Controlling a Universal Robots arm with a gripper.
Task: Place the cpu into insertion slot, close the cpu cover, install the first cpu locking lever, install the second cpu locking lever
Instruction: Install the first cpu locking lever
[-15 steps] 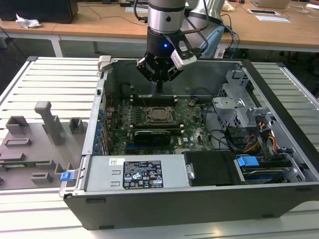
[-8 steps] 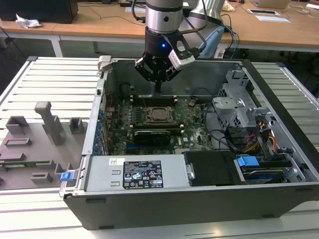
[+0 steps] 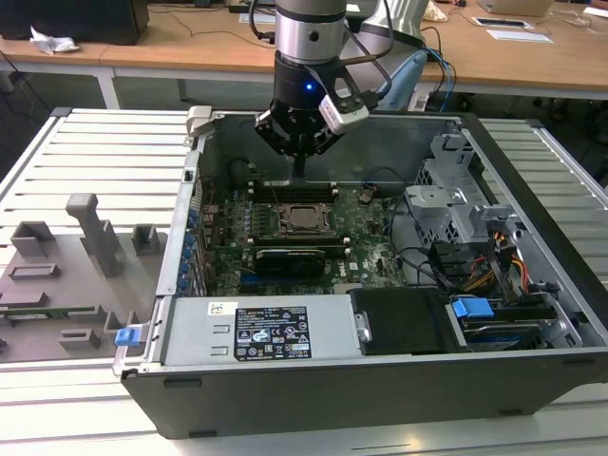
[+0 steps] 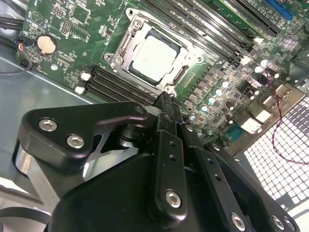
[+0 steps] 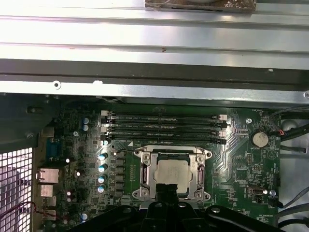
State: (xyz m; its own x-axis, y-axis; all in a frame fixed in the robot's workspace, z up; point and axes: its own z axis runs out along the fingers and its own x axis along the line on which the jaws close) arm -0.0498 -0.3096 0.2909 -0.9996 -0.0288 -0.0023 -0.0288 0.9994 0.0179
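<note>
We see the chip (image 4: 153,57) already seated in its socket (image 4: 179,76) with the metal frame (image 4: 126,46) down around it; our fingers (image 4: 164,104), pressed together and empty, hover at the socket's edge, probably for the levers.

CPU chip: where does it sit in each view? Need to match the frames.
Exterior view: the chip sits mid-motherboard inside the case, directly under the gripper.
Second wrist view: the chip lies inside the silver cover frame, just beyond the fingertips.
First wrist view: the chip lies inside the frame, just past the fingertips.
Shared landmark: the black memory slots beside the socket.
</note>
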